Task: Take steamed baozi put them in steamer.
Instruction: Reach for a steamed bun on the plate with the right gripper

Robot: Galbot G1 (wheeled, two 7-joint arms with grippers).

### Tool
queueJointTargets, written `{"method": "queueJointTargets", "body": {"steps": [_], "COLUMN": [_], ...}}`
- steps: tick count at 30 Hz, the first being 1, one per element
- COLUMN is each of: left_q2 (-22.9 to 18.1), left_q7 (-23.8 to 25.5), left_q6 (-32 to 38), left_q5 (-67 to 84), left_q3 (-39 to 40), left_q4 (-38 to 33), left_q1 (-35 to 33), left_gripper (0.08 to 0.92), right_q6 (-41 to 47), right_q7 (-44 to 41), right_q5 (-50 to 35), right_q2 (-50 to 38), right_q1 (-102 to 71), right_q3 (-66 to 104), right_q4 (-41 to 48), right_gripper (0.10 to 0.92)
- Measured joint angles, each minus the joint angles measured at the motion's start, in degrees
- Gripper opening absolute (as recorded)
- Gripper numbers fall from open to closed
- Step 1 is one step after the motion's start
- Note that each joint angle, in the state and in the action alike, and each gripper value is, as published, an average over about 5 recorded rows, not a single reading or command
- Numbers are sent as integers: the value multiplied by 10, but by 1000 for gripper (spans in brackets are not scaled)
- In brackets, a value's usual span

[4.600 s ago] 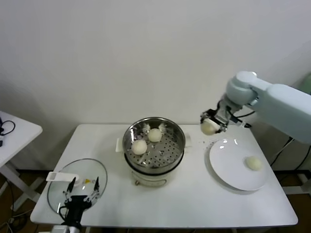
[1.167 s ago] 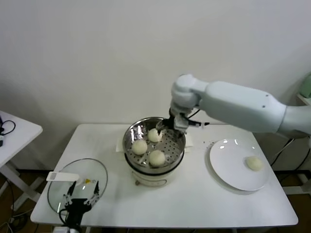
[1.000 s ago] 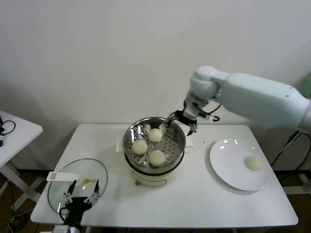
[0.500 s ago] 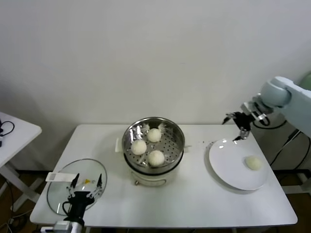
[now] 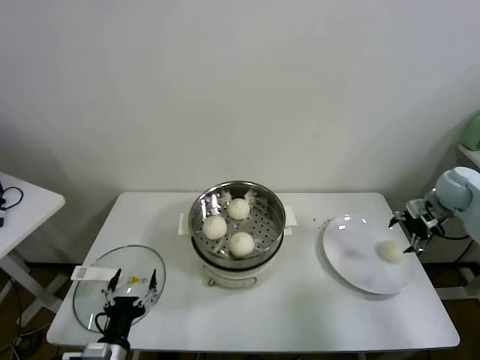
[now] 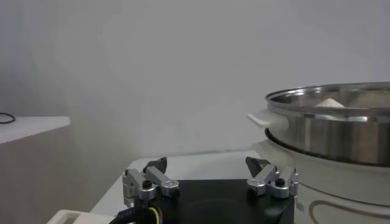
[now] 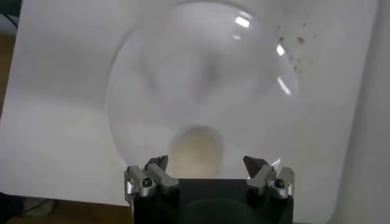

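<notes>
The steamer (image 5: 262, 225) stands mid-table with three steamed baozi (image 5: 241, 244) on its perforated tray. A fourth baozi (image 5: 390, 252) lies on the white plate (image 5: 351, 255) at the right. My right gripper (image 5: 405, 231) hovers open at the plate's right edge, just beside and above that bun. In the right wrist view its jaws (image 7: 207, 163) stand wide, with the baozi (image 7: 196, 146) on the plate (image 7: 201, 79) between and beyond them, untouched. My left gripper (image 5: 133, 283) rests open and empty at the front left. Its wrist view shows the steamer (image 6: 341, 131) off to one side.
A flat glass lid (image 5: 90, 296) with a white handle lies under my left gripper near the table's front left corner. A small white side table (image 5: 22, 199) stands further left. The table's right edge runs close behind the plate.
My right gripper, open and empty, has swung from the steamer's rim across to the right and dropped beside the baozi on the plate. The left arm has barely moved.
</notes>
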State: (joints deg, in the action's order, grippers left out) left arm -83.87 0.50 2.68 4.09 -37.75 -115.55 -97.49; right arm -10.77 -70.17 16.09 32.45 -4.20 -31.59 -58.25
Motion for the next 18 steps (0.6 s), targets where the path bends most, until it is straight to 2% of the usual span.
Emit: {"method": "queueJointTargets", "body": {"steps": [18], "left_q2": [-3], "left_q7": [-1], "left_q6": [-1], "left_q5": [-6], "left_q3": [1], "left_q4": [3], "left_q1": [-1], "left_gripper": [823], "right_q6": [-33], "right_q7": [29], "right_q5": [99], "right_q2": [71], "right_q1": [-54], "right_q3": [71], "right_q4": [104], "right_gripper": [823]}}
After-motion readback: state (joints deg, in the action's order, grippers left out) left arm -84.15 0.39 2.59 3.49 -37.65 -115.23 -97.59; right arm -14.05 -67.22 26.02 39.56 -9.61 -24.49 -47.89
